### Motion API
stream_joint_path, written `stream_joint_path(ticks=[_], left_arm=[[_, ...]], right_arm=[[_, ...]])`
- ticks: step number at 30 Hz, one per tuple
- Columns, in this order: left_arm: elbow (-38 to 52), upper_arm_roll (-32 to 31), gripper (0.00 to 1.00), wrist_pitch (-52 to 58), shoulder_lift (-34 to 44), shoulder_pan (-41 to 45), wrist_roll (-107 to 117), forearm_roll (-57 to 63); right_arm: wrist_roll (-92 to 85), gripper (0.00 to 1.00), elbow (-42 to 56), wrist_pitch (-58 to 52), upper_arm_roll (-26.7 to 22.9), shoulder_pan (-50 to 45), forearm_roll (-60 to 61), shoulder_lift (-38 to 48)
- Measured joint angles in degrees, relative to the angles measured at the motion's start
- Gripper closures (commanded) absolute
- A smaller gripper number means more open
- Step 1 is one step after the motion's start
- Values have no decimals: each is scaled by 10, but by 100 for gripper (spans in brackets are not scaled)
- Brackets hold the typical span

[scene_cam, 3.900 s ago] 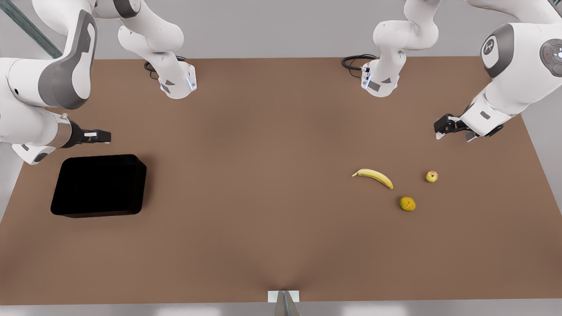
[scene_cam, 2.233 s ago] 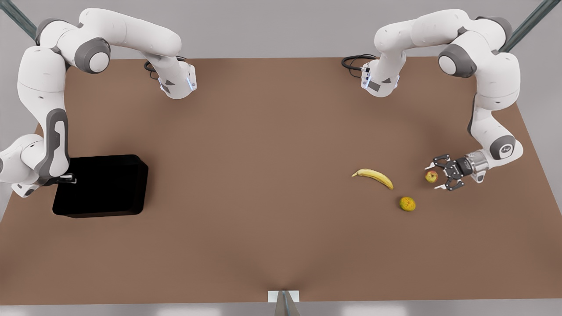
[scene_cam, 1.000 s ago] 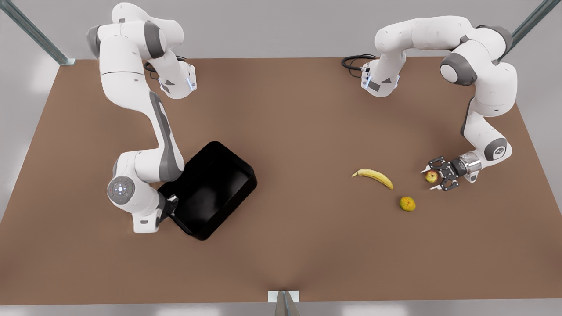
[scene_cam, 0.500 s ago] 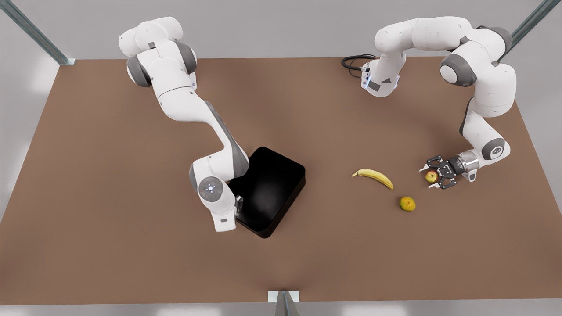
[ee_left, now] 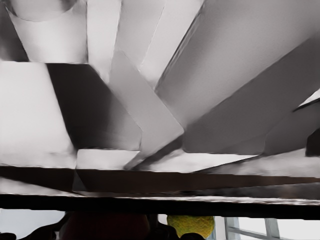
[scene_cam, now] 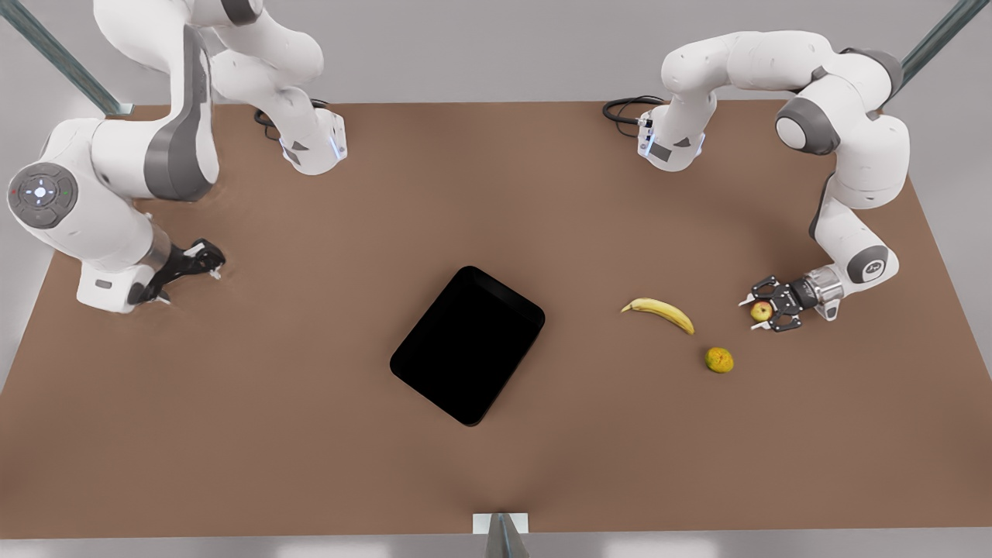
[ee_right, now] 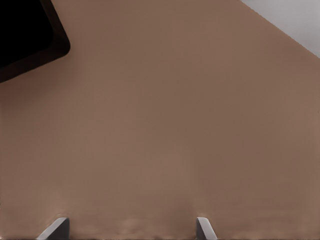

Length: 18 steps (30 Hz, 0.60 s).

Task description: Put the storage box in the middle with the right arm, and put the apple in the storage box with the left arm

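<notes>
The black storage box (scene_cam: 468,344) lies turned at an angle on the middle of the brown table, with nothing touching it; one of its corners (ee_right: 25,30) shows in the right wrist view. My right gripper (scene_cam: 209,260) hangs open over the front view's left side of the table, far from the box, its fingertips (ee_right: 56,228) spread wide over bare table. The small yellow-and-red apple (scene_cam: 762,311) rests on the table at the front view's right. My left gripper (scene_cam: 750,313) lies low around it, open, with a finger on either side of the apple.
A yellow banana (scene_cam: 659,312) and an orange-yellow round fruit (scene_cam: 719,359) lie between the box and the apple. Both arm bases (scene_cam: 314,147) stand at the table's far edge, with cables beside them. A small white mount (scene_cam: 501,524) sits at the near edge.
My right gripper has let go of the storage box and swung back to the front view's left; the box stays in the middle. My left gripper's fingers have narrowed around the apple.
</notes>
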State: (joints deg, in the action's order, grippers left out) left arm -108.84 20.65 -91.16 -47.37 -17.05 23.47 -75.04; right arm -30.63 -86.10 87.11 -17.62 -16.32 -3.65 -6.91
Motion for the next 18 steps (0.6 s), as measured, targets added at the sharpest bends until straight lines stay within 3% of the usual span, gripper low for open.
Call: stream_joint_path(ticks=[3, 7, 11, 15, 18], left_arm=[[-1, 0, 32, 2, 1, 0, 1, 0], [-1, 0, 38, 10, 6, 0, 4, 0], [-1, 0, 39, 2, 1, 0, 1, 0], [-1, 0, 59, 7, 2, 0, 3, 2], [1, 0, 68, 9, 5, 0, 4, 7]], right_arm=[[64, 0, 0, -36, 33, 3, -3, 19], [95, 0, 9, -36, 33, 33, 0, -36], [91, 0, 11, -36, 31, 24, 1, -40], [92, 0, 10, -36, 31, 23, 2, -41], [92, 0, 10, -35, 32, 22, 2, -44]])
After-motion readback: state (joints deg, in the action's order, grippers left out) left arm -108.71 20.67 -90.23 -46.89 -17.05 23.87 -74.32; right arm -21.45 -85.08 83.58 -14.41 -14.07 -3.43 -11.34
